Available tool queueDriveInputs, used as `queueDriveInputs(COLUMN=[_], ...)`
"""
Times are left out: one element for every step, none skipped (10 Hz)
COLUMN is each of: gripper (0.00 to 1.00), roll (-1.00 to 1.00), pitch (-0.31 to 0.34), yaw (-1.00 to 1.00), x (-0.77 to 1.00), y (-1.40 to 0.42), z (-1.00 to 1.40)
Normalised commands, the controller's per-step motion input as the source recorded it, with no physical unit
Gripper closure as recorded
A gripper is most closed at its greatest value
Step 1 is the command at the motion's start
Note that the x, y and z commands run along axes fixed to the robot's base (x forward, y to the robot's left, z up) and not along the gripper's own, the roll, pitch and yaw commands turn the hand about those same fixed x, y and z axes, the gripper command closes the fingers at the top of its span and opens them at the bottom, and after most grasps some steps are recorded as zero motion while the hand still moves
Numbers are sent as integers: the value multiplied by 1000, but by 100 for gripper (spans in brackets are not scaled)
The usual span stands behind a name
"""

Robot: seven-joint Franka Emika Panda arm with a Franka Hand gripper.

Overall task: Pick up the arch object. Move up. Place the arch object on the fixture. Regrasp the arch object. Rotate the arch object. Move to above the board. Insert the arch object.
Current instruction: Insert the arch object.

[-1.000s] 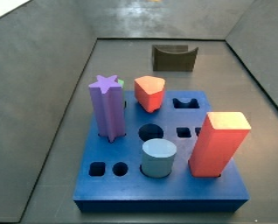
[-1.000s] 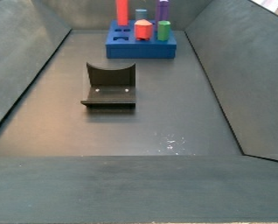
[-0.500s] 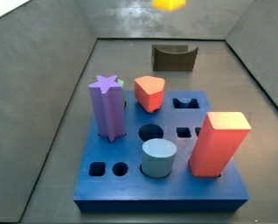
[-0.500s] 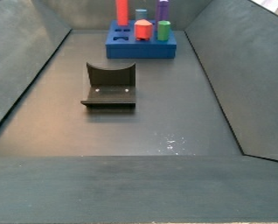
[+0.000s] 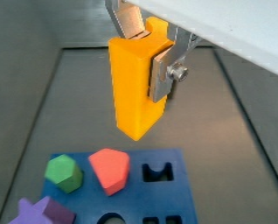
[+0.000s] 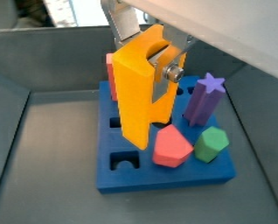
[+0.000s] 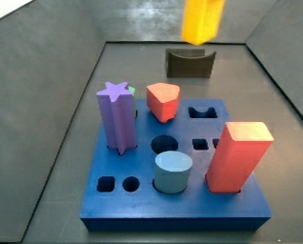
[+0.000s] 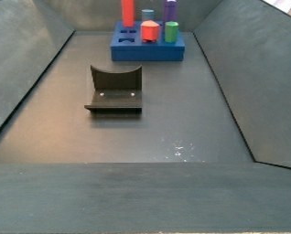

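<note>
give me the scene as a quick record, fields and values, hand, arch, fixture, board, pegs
hand: high above the floor, fingers closed on the arch
arch: yellow-orange block, held upright in the air, in a side view above the fixture, not touching it
fixture: dark, on the floor beyond the board, nothing on it
board: blue slab, several cut-outs free
pegs: purple star, red pentagon, grey-blue cylinder, red-orange block, green hexagon
arch-shaped hole: free
</note>
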Motion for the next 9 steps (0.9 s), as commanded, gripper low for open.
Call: queueDriveInputs(gripper=[100,100,100,100,100,100,100,100,100], roll=[23,16,11,0,0,0,29,49,110], pitch=[-27,-31,-37,-47,-46,-51,-27,0,87], yaw=[-1000,-1000,-1000,-1000,-1000,-1000,-826,-694,-480], x=[11,0,0,6,9,14,309,391,429], y=[0,0,0,0,0,0,0,-86,-169], z=[-123,-160,-211,-314,-337,-346,-406,-414,-457])
